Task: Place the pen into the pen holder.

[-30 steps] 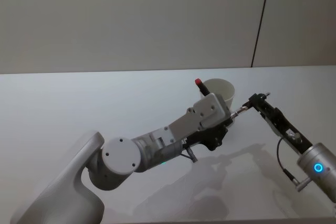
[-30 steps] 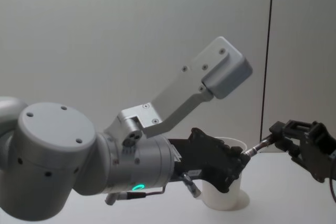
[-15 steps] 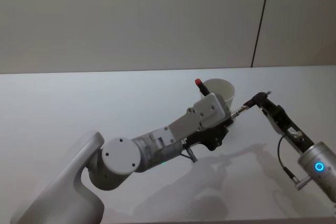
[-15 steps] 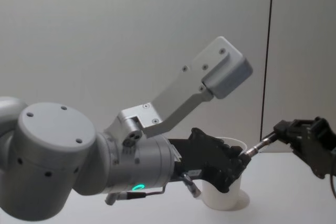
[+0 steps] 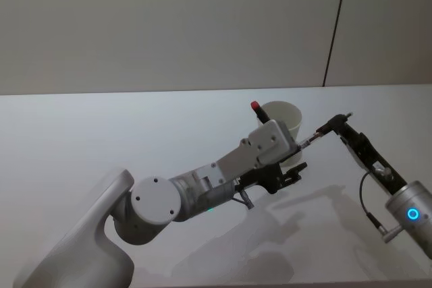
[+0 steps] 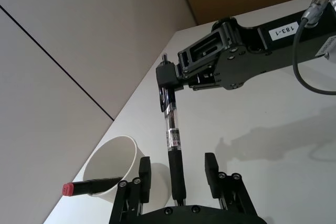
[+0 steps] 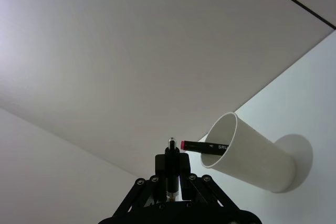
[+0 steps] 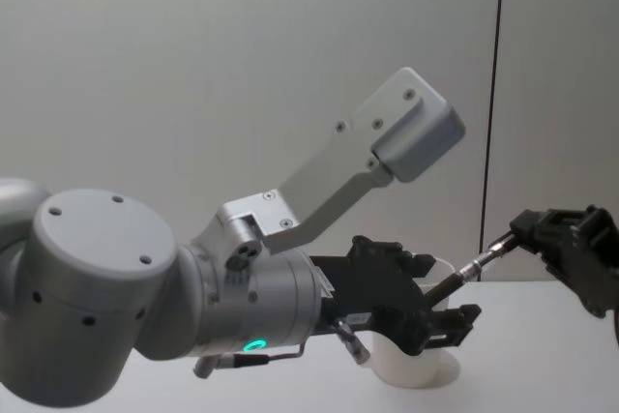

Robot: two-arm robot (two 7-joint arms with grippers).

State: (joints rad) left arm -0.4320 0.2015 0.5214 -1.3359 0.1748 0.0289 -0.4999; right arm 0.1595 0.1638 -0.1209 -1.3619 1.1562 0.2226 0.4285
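Note:
The pen (image 6: 170,129), clear-barrelled with a black grip, is pinched at its top end by my right gripper (image 6: 167,80), which is shut on it. Its black grip end lies between the spread fingers (image 6: 210,165) of my open left gripper (image 6: 176,162), and I cannot tell whether it touches them. The pen holder (image 5: 283,114), a white paper cup, stands upright on the table just beyond my left gripper (image 5: 291,170). In the chest view the pen (image 8: 479,263) slants from the left gripper (image 8: 440,292) up to the right gripper (image 8: 522,224), above the cup (image 8: 416,367).
A red-capped black marker (image 6: 92,186) leans inside the cup, its cap over the rim (image 5: 256,106). The white table (image 5: 101,133) spreads out to the left. A grey wall with a dark vertical seam (image 5: 335,28) stands behind.
My left gripper has opened and let go of the pen's grip end. The right gripper, now closed on the pen, has shifted slightly up and to the right.

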